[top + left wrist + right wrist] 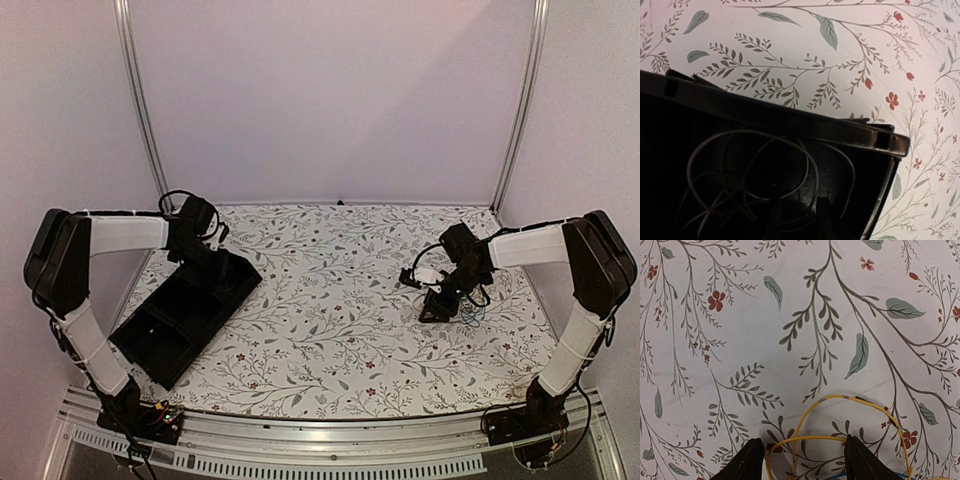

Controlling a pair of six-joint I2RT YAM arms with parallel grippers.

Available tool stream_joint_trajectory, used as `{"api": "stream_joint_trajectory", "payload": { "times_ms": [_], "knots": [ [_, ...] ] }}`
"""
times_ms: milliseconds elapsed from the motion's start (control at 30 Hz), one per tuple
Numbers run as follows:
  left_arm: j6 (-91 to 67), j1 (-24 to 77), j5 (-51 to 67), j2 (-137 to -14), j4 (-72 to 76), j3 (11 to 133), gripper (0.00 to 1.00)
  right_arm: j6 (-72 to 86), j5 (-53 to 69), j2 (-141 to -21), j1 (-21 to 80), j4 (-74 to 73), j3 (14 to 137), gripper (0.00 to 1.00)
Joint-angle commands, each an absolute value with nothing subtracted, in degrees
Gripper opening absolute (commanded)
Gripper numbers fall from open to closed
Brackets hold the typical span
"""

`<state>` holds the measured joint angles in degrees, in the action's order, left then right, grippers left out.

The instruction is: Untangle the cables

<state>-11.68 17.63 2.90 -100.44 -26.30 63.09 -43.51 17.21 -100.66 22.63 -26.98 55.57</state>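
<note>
Two spots held cables: pale loops (755, 132) lay inside the black bin (790, 117), while a yellow cable (845, 397) and a blue cable (898, 474) sat on the table (790, 315), right side. Right gripper (805, 460) stood wide, straddling the yellow loop and pinching nothing. Left gripper (799, 220) sat in shadow over the bin, a little open. My call: drop right straight down, pinch yellow only, then lift slowly so blue slides off.
</note>
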Motion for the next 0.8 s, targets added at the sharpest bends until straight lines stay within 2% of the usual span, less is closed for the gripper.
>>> {"api": "stream_joint_trajectory", "payload": {
  "times_ms": [0,33,67,100,333,533,667,767],
  "knots": [
    [-12.1,17.6,2.4,-92.2,-27.8,64.1,0.37,-42.1,18.9,-96.7,23.2,-28.6,55.7,0.59],
    [-12.0,17.6,2.5,-89.8,-27.7,63.7,0.55,-41.8,19.2,-95.3,23.0,-28.9,56.1,0.59],
    [-12.0,17.7,2.5,-87.5,-27.7,63.4,0.93,-41.6,19.7,-94.5,22.9,-29.6,56.7,0.59],
    [-11.7,17.7,2.7,-85.4,-28.0,63.5,0.99,-41.5,20.7,-93.4,22.6,-30.6,57.4,0.59],
    [-10.8,18.8,5.5,-76.6,-32.2,66.6,1.00,-41.2,30.1,-85.7,16.6,-38.8,65.4,0.60],
    [-11.2,24.5,5.4,-67.5,-17.7,65.6,1.00,-38.1,30.9,-81.4,6.4,-39.4,69.8,0.62],
    [-15.6,28.0,-4.5,-68.1,-7.9,67.0,1.00,-36.7,27.5,-83.0,-1.6,-39.9,69.9,0.61],
    [-15.1,28.5,5.9,-74.1,-1.5,71.1,1.00,-36.7,26.0,-86.4,-7.0,-40.7,69.2,0.60]
  ]
}}
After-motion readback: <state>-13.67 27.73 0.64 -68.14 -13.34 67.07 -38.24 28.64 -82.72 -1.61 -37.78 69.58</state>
